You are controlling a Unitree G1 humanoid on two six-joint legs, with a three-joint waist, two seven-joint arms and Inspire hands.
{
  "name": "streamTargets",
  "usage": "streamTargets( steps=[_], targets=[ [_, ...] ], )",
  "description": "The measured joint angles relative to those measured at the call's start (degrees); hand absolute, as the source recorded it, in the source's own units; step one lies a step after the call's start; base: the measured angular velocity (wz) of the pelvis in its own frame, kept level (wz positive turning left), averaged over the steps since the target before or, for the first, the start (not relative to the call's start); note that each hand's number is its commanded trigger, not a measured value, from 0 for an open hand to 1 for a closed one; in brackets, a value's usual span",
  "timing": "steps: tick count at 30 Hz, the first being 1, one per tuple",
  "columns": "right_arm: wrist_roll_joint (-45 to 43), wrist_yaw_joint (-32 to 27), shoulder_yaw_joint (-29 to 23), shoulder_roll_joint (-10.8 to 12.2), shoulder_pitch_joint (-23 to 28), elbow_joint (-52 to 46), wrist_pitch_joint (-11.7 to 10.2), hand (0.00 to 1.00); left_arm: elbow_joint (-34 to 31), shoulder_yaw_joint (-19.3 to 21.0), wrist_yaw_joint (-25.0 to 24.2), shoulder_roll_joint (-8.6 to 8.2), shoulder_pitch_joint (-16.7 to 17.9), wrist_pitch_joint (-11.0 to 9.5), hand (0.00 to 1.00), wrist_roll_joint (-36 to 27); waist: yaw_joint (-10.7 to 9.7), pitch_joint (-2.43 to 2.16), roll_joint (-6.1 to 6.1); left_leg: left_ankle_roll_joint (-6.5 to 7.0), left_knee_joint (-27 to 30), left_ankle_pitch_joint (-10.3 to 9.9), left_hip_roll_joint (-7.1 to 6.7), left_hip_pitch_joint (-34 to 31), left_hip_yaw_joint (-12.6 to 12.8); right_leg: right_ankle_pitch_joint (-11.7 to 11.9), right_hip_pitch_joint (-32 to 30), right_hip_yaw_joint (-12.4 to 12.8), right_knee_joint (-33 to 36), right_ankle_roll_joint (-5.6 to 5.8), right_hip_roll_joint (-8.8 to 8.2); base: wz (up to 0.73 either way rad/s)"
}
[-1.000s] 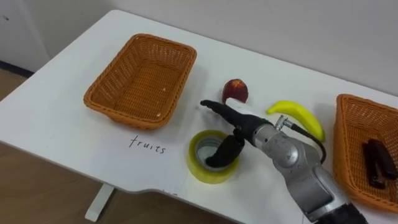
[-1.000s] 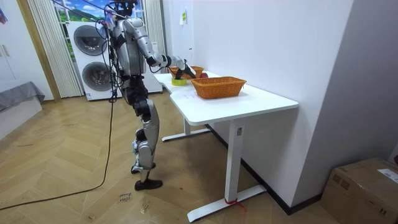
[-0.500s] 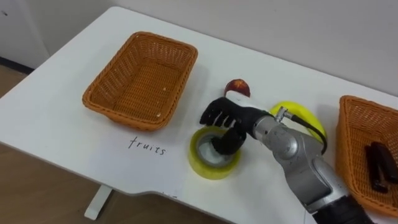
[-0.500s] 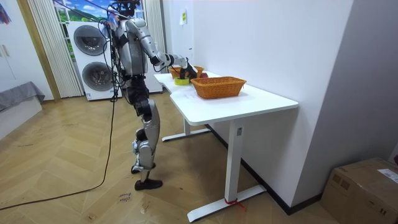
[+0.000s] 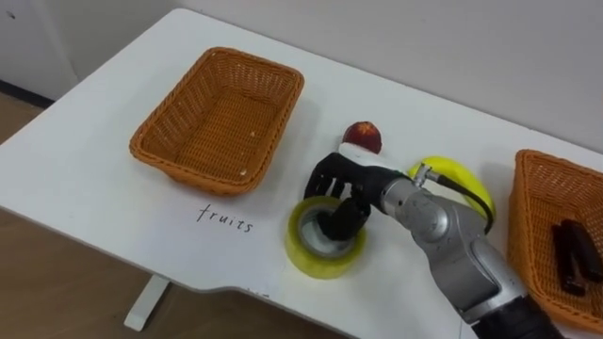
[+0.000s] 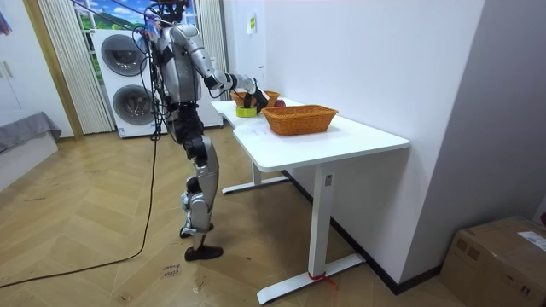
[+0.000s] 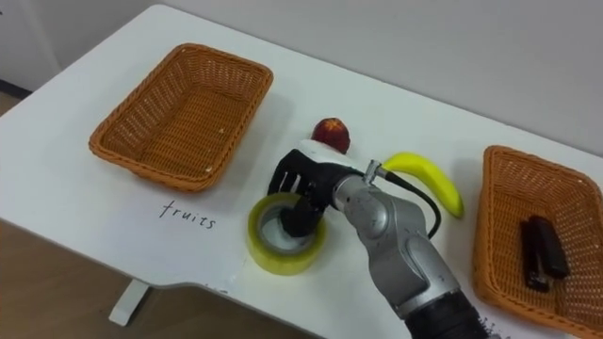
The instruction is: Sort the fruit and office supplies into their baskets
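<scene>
White counter: we note an empty brown wicker basket on the left and a second brown wicker basket, holding dark supplies, on the right. Between them, near the front edge, the yellow roll of tape lies flat, core pointing up, with no long axis along the counter. We judge it light, stiff and smooth-sided, best pinched across its wall. The right hand grips it so: thumb in the core, fingers curled over the far rim. A yellow banana and a red apple lie just behind.
</scene>
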Motion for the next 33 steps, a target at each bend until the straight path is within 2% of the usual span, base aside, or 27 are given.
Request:
streamTargets(
  steps=[8,12,14,17,19,22,28,33],
  targets=[
    [0.2,2.1,-0.6,-0.2,0.0,-1.0,0.0,1.0,0.0,0.0,0.0,0.23,0.1,0.0,0.0,0.0,-0.1,-0.17,-0.25,0.0,0.1,0.0,0.01,0.0,0.3,0.0,-0.1,0.3,0.0,0.0,0.09,0.0],
    [2.9,2.3,-0.9,-1.3,0.0,-1.0,-0.2,1.0,0.0,0.2,-0.1,0.23,0.2,-0.1,0.0,0.0,-0.1,-0.21,-0.31,0.01,0.2,0.0,-0.03,0.2,0.1,0.0,-0.1,1.0,0.0,0.0,0.12,0.0],
    [3.1,2.3,-1.0,-1.9,0.0,-1.0,-0.7,1.0,0.0,0.5,-0.1,0.27,0.2,-0.4,0.0,0.0,-0.6,-0.21,-0.31,0.01,0.3,0.0,-0.04,0.2,-0.1,0.0,-0.1,1.0,-0.1,0.0,0.13,0.02],
    [2.6,2.4,-2.3,-3.5,0.8,-3.0,-0.8,1.0,0.1,3.3,-0.2,-0.22,1.1,-1.0,0.0,0.0,-1.6,-0.19,-0.28,0.02,0.3,0.0,-0.06,0.4,-0.1,0.0,-0.1,1.1,-0.1,0.0,0.08,-0.02],
    [2.2,2.4,-4.7,-4.8,1.1,-5.7,-0.8,1.0,1.5,4.6,0.3,-0.42,1.2,-1.4,0.0,-0.2,-2.5,0.02,0.05,0.02,0.2,0.0,-0.04,0.7,0.2,0.0,0.1,1.2,-0.1,0.0,0.09,-0.07],
    [3.4,1.7,-9.0,-5.4,1.1,-8.7,-1.5,1.0,2.8,4.6,1.4,-0.46,1.6,-2.4,0.0,-0.2,-4.4,0.27,0.56,0.02,0.1,0.0,-0.02,0.9,0.2,0.0,0.6,1.3,-0.2,0.0,0.15,0.0],
    [4.7,-0.7,-15.2,-5.5,1.2,-14.3,-2.7,1.0,3.2,4.6,1.8,-0.63,2.3,-3.5,0.0,-0.2,-6.7,-0.37,1.43,0.0,0.1,0.0,0.1,1.2,1.3,0.0,0.6,2.0,0.0,0.0,0.2,-0.06],
    [4.6,-1.7,-17.0,-5.6,1.9,-16.3,-3.2,1.0,3.2,4.6,1.5,-0.71,2.6,-4.0,0.0,-0.1,-8.2,-0.55,1.63,0.01,0.1,0.0,0.12,1.9,1.7,0.0,0.7,2.5,0.1,0.01,0.24,-0.06]
  ],
)
